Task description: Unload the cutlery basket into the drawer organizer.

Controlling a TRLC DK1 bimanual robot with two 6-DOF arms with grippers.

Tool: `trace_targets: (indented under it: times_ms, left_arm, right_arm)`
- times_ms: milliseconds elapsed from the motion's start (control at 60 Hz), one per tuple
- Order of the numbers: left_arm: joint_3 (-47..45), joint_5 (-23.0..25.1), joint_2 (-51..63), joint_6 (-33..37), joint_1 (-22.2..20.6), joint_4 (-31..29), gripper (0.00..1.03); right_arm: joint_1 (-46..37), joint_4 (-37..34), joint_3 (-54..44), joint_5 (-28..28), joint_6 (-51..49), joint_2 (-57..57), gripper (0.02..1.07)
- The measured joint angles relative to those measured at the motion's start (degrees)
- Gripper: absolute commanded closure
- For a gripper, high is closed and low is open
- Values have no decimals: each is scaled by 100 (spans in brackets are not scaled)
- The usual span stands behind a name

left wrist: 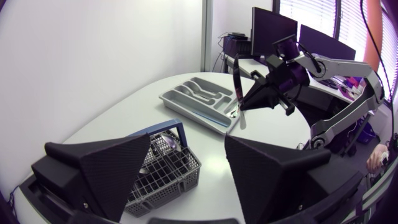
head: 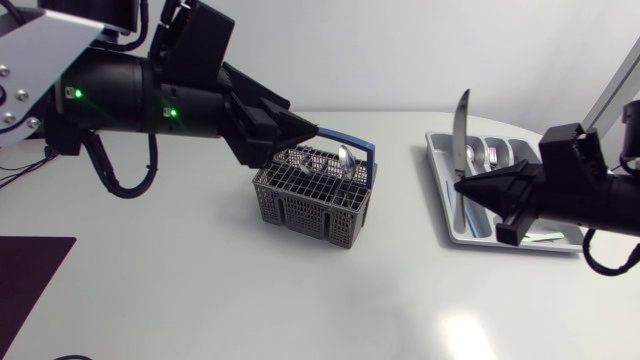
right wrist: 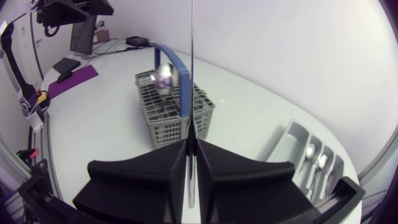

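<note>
- Broad black fingers of the left gripper (left wrist: 186, 139) stand wide apart and hold nothing, just above the grey plastic grid cutlery basket (head: 312, 195) with its blue handle (head: 350, 137).
- Over the light grey drawer organizer (head: 437, 165), the right gripper (right wrist: 191, 142) is clamped on a thin silver table knife (head: 460, 128), blade upright.
- Sticking up from the basket is a silver spoon (head: 345, 160); the right arm hides part of the organizer, and the cutlery in it is hard to make out.

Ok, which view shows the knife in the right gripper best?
The head view: the knife stands upright, blade broadside, pinched near its middle in the right gripper. The left wrist view shows it small and dark; the right wrist view only edge-on, a thin line.
</note>
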Motion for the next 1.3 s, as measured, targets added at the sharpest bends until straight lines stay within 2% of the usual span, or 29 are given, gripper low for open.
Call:
trace_targets:
  times_ms: [217,433,667,883,1033,1300]
  left_arm:
    - [-111,-407,15,177,0,66,5]
    - [-179,-468,140,372,0,68,5]
    - [-319,-584,306,708,122,92,5]
    - [-459,-686,391,1102,155,186,5]
    - [-588,-750,417,1368,190,284,5]
    - [-789,-748,417,1534,306,542,5]
  right_arm:
    - [-1517,11,428,-271,-531,1021,102]
    - [-2249,173,1436,-223,-595,2385,102]
    - [-2511,83,3265,485,-595,4172,102]
    - [-2549,-785,5080,1067,-595,5716,102]
    - [-2592,-1674,6535,1495,-588,6769,102]
    - [-2583,-2490,8094,2070,-354,7906,102]
